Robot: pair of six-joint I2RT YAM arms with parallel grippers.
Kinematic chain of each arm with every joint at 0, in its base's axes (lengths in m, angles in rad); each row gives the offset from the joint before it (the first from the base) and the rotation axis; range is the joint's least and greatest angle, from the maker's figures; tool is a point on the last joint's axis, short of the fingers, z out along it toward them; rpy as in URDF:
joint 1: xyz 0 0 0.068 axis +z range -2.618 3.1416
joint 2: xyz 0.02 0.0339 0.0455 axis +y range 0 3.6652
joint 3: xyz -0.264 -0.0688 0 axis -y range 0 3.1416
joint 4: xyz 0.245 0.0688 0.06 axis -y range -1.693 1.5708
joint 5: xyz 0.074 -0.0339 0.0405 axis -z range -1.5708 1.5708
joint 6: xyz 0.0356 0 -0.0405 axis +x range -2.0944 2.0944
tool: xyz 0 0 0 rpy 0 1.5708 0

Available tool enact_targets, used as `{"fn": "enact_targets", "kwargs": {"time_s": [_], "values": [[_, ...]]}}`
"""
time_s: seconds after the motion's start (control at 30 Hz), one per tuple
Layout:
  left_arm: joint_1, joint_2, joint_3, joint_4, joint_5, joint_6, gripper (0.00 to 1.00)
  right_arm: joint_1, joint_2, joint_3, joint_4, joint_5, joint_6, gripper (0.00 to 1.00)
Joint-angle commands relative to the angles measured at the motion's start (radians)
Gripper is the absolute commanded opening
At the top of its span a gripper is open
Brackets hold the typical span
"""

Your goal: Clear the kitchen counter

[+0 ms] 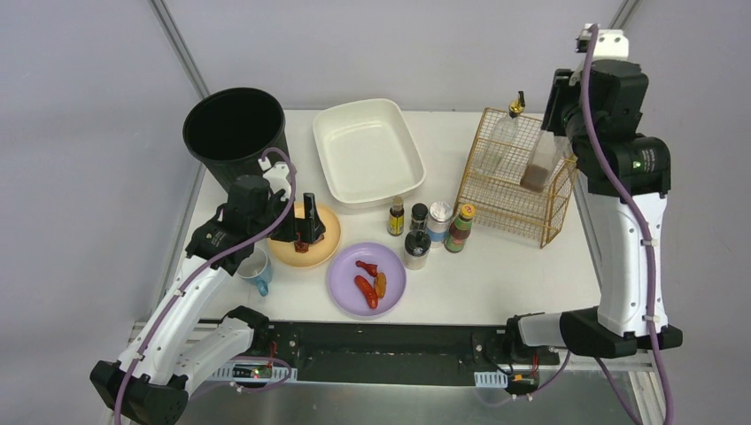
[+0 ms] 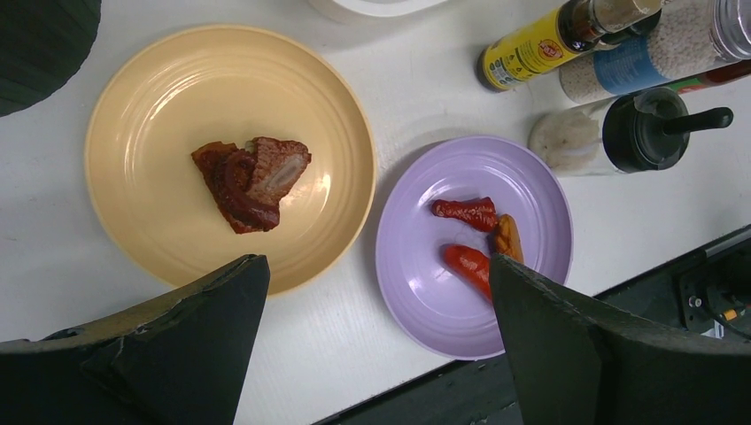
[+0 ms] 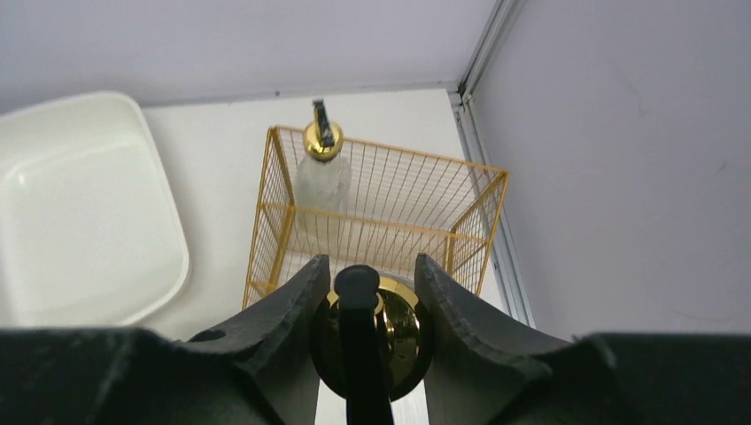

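The kitchen counter [image 1: 522,274] is a white tabletop with a black front rail. My left gripper [image 1: 305,235] is open and empty; it hovers over a yellow plate [image 1: 329,232] that holds a piece of brown-red meat [image 2: 252,181]. In the left wrist view the gripper [image 2: 379,266] spans the gap between the yellow plate [image 2: 159,106] and a purple plate [image 2: 416,266] with sausages [image 2: 468,212]. My right gripper [image 3: 372,266] is shut on the gold cap [image 3: 390,328] of a brown-filled dispenser bottle [image 1: 538,164] at the gold wire rack [image 1: 505,204].
A clear dispenser bottle [image 1: 507,133] stands in the rack. A black bin [image 1: 235,128] is at the back left, a white basin [image 1: 367,150] behind the plates. A blue mug [image 1: 257,270] sits left of the yellow plate. Several spice bottles [image 1: 429,226] stand mid-counter.
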Motion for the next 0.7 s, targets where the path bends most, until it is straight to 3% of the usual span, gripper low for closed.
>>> {"fn": "enact_targets", "kwargs": {"time_s": [0.0,0.23,0.67], "values": [[0.009,-0.019,0.004,0.027,0.019,0.022,1.0,-0.107,0.04,0.151,0.205,-0.119,0.014,0.0],[0.009,-0.018,0.004,0.028,0.016,0.021,1.0,-0.227,0.127,0.198,0.287,-0.233,0.076,0.0],[0.009,0.008,0.007,0.029,0.026,0.025,0.99,-0.339,0.244,0.237,0.397,-0.422,0.093,0.0]]}}
